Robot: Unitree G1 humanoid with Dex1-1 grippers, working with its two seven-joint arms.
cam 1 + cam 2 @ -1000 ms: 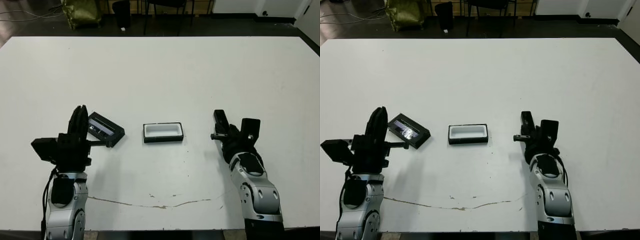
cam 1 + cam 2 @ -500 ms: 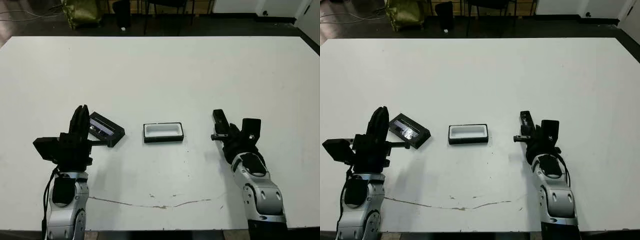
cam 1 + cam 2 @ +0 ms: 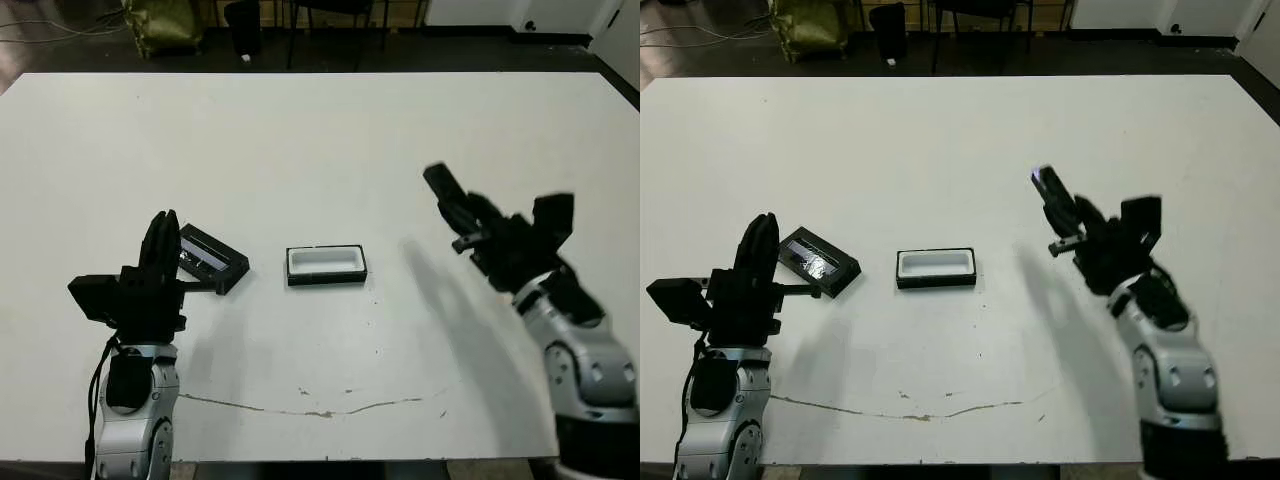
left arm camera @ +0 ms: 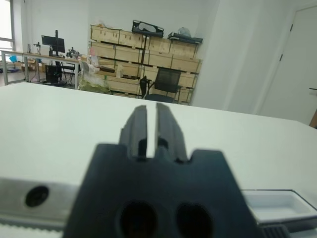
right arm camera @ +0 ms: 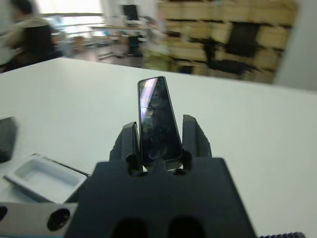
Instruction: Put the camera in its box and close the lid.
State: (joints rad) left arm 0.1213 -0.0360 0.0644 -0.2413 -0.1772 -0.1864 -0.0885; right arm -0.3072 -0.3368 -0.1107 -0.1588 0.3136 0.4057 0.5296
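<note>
The camera [image 5: 157, 116], a slim black bar with a bluish-purple patch at its far end [image 3: 1041, 178], is held above the table with my right gripper [image 3: 460, 213] shut on it. It hangs to the right of the box [image 3: 326, 265], a shallow black tray with a white lining that lies open at the table's middle. The lid [image 3: 212, 258], flat and black with a silvery strip, lies tilted left of the box. My left gripper [image 3: 158, 243] stands shut and holding nothing, just left of the lid; its fingers [image 4: 139, 130] point across the table.
A thin brown crack line [image 3: 320, 410] runs along the table near its front edge. Chairs and a green bag [image 3: 162, 22] stand on the floor beyond the far edge. A person [image 5: 22, 29] sits far off in the right wrist view.
My right gripper has risen off the table with the camera and swung up and to the right. The left arm, lid and box have stayed put.
</note>
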